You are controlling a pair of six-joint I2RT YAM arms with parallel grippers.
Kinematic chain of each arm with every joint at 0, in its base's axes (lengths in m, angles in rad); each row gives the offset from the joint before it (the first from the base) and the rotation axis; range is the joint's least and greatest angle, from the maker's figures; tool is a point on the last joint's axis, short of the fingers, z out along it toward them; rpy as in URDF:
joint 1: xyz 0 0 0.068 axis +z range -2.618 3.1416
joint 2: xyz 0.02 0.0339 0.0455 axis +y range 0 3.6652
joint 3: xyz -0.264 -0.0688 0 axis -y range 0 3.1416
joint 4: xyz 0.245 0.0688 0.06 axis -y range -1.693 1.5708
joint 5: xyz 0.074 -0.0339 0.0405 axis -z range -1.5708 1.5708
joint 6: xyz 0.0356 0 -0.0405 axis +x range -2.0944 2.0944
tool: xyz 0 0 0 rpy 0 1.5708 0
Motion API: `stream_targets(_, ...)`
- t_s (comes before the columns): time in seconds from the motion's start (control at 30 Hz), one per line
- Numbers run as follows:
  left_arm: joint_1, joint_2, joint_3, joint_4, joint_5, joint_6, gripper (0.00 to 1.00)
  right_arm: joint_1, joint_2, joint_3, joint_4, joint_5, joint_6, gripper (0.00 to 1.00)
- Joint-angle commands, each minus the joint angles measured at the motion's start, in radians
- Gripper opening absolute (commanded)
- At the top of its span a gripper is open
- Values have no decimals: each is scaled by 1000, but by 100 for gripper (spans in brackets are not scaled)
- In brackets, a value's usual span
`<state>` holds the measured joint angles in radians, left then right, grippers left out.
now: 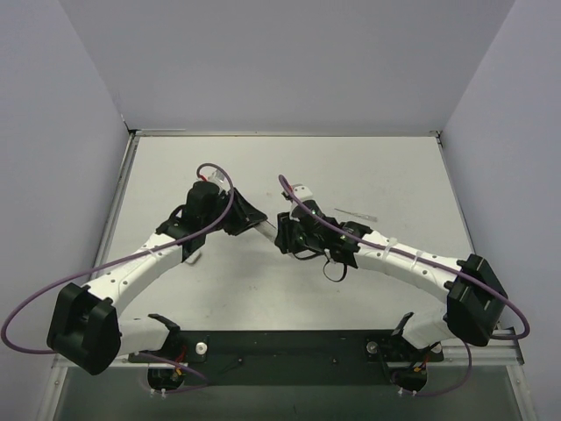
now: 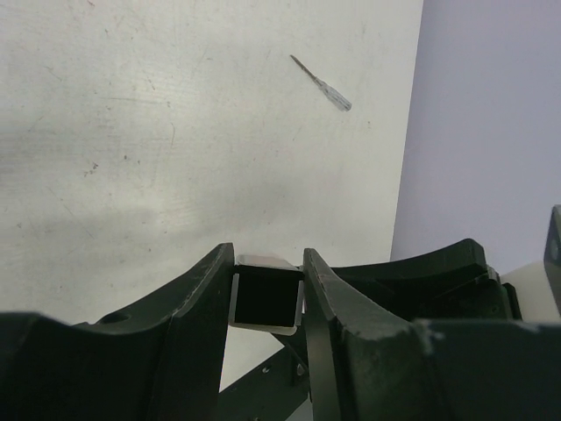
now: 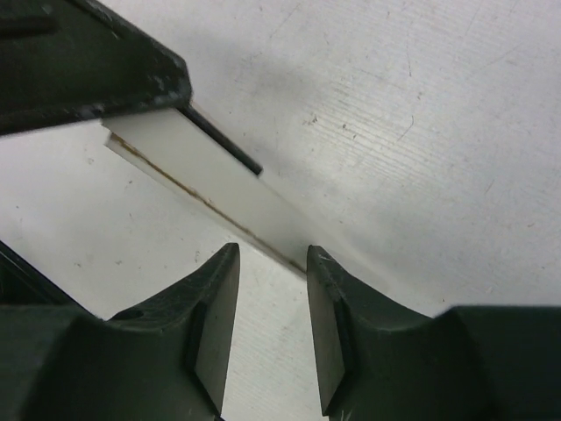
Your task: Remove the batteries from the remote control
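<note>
Left wrist: remote control (image 2: 266,298) between fingers (image 2: 197,329)

There is one remote control (image 3: 206,180), a single pale bar at the centre of the top view. One slim clear-handled screwdriver (image 2: 321,83) lies at the upper middle of the left wrist view. Two robot arms (image 1: 131,272) enter from the lower corners of the top view, carrying two grippers, the left gripper (image 2: 269,259) and the right gripper (image 3: 273,254), and two purple cables (image 1: 22,320). One table (image 1: 386,167) lies beneath.
</note>
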<state>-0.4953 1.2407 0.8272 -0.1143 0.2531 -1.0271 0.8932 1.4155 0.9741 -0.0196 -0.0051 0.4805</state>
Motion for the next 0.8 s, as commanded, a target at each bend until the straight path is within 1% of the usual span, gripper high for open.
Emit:
stream_targets(0.0, 20, 8, 26, 44, -3, -4, 0, -5, -35, -74, 41, 27, -8, 31)
stream_targets(0.03, 23, 16, 27, 44, 5, -1, 0, -5, -44, -83, 59, 14, -16, 32)
stream_targets(0.07, 24, 23, 30, 42, 23, 8, 0, -7, -49, -103, 73, -24, -25, 39)
stream_targets(0.13, 29, 43, 33, 36, 37, 16, 0, -8, -67, -117, 98, -21, -40, 45)
stream_targets(0.17, 29, 46, 33, 31, 43, 25, 0, -11, -72, -126, 101, -22, -46, 52)
stream_targets(0.23, 32, 57, 33, 27, 52, 39, 0, -20, -84, -132, 115, -33, -66, 57)
stream_targets(0.27, 32, 60, 36, 21, 55, 48, 0, -25, -85, -135, 121, -50, -75, 62)
stream_targets(0.33, 34, 71, 36, 18, 67, 56, 0, -31, -87, -137, 130, -49, -88, 64)
stream_targets(0.53, 49, 92, 23, 19, 58, 79, 0, -53, -75, -138, 136, -58, -79, 64)
stream_targets(0.63, 67, 97, 21, 27, 77, 84, 0, -53, -78, -158, 155, -96, -88, 64)
stream_targets(0.73, 75, 108, 29, 45, 144, 119, 0, -57, -87, -190, 188, -125, -120, 66)
stream_targets(0.77, 77, 118, 42, 47, 190, 142, 0, -60, -87, -195, 201, -136, -134, 66)
